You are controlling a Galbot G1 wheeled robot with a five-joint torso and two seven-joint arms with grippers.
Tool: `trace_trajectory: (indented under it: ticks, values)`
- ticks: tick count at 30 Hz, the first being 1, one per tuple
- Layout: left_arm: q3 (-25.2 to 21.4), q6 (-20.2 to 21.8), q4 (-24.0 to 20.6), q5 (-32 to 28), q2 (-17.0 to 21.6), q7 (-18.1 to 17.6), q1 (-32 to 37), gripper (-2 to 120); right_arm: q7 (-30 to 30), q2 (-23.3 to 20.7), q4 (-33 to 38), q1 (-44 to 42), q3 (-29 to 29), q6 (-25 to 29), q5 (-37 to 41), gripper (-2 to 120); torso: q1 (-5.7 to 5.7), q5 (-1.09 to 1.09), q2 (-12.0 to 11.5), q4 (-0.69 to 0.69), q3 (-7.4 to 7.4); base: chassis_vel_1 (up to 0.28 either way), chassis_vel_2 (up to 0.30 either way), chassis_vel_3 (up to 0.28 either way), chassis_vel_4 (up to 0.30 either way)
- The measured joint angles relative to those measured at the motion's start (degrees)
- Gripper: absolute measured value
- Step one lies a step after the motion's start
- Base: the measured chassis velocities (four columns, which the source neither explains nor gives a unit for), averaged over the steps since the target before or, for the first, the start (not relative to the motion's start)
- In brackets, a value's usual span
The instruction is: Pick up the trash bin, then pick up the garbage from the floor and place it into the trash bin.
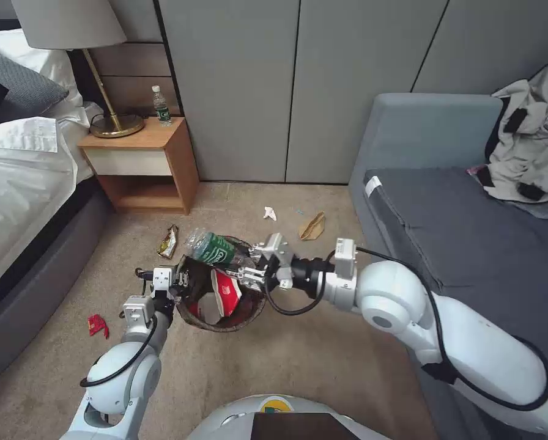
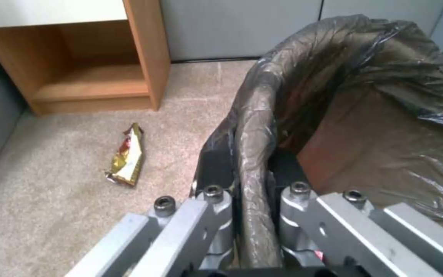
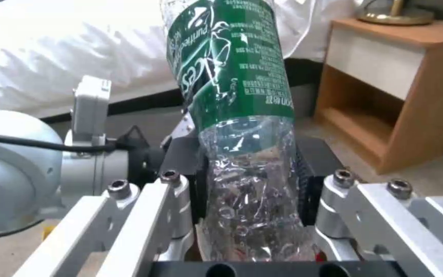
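Claws first, since both are busy close to the robot. The left claw [image 2: 247, 215] is clenched on the rim of the trash bin [image 1: 225, 318], one finger inside the dark liner and one outside, which keeps the bin lifted off the carpet and its mouth turned up toward the other arm. Inside it a red-and-white paper cup [image 1: 225, 292] already lies.

The right claw [image 1: 254, 264] reaches across from the sofa side and grips a green-labelled plastic bottle [image 1: 213, 247] by its clear lower part; the labelled end juts out past the fingers and over the far rim of the bin. Held this way, the bottle looks ready to drop in, though part of it hangs beyond the rim.

Farther out on the carpet lie a red scrap [image 1: 97, 324] by the bed, a yellow snack wrapper [image 1: 168, 242] just beyond the bin, then a white tissue [image 1: 270, 213] and a crumpled brown paper bag [image 1: 312, 227] near the sofa, all well apart from either claw.
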Motion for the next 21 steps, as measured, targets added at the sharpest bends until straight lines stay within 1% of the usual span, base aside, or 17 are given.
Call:
trace_trajectory:
  ticks: [6,11,20,21]
  values:
    - [-0.2,0.9,-0.1,-1.1,0.0,-0.2,-0.1,6,0.1,1.5,-2.4,0.1,-2.2,-0.2,-2.4,31,0.00,0.00,0.0,-0.01,0.00,0.000,0.000,0.000,0.000]
    - [-0.3,2.6,-0.8,-2.2,0.0,-0.7,-0.1,6,0.1,2.3,-3.7,-0.3,-2.6,-0.2,-3.8,31,0.00,0.01,0.0,-0.01,0.00,0.000,0.000,0.000,0.000]
    - [-0.6,3.4,-1.1,-2.6,0.2,-1.0,0.0,6,0.0,3.7,-4.8,-0.4,-2.8,-0.2,-4.9,31,0.00,0.01,0.0,-0.01,0.00,0.000,0.000,0.000,0.000]
    - [-0.7,3.5,-1.1,-2.7,0.2,-1.0,0.0,6,-0.1,4.0,-4.8,-0.5,-3.1,-0.3,-5.2,34,0.00,0.01,0.0,-0.01,0.00,0.000,0.000,0.000,0.000]
